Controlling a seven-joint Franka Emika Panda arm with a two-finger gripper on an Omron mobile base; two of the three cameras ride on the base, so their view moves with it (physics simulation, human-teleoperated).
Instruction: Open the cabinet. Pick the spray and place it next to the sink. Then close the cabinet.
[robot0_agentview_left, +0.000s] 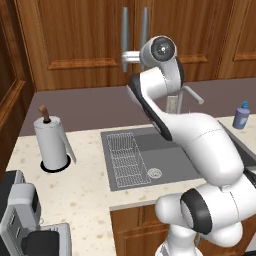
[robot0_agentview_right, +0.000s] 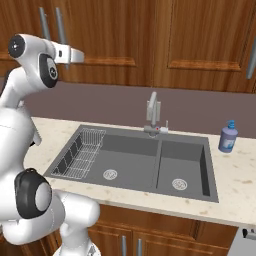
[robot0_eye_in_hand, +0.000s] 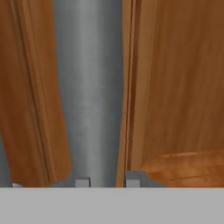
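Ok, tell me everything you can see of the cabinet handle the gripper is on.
The handle is a long grey metal-looking bar, standing upright at the inner edge of the right door of the brown wooden cabinet, beside its twin on the left door. The doors look closed. The gripper is shut on its lower part; in the hand view the bar runs between the fingertips.

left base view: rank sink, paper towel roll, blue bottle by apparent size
1. sink, largest by far, though the arm covers part of it.
2. paper towel roll.
3. blue bottle, smallest; it stands farther from the camera, so its true size is unsure.
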